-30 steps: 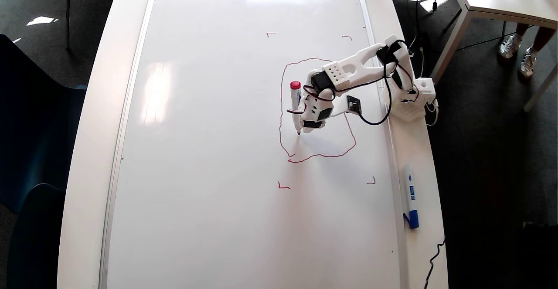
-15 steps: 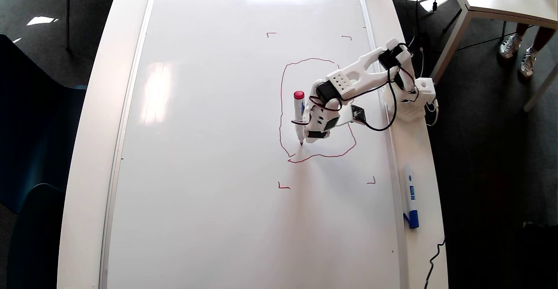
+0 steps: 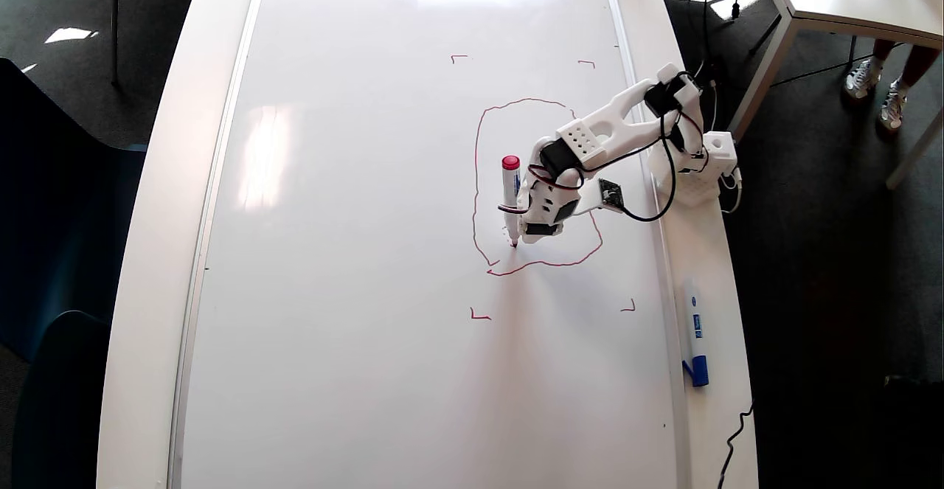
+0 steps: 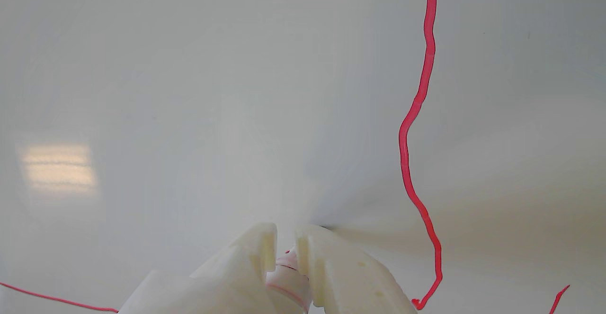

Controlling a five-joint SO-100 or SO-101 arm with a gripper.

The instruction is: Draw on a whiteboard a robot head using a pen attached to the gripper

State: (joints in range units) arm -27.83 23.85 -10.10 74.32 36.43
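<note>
The whiteboard (image 3: 354, 253) covers most of the worktop (image 3: 147, 253), and the robot head (image 3: 478, 179), so far only a wobbly red outline, lies toward the board's right edge in the overhead view. The tool (image 3: 518, 216) sits inside that outline near its lower left corner, its two white fingers (image 4: 255, 252) closed beside the pen (image 3: 509, 198). The pen stands nearly upright, red cap up, dark tip touching or just off the board close to the outline's lower line. A blue-capped marker (image 3: 694, 330) lies on the worktop's right edge, well apart.
</note>
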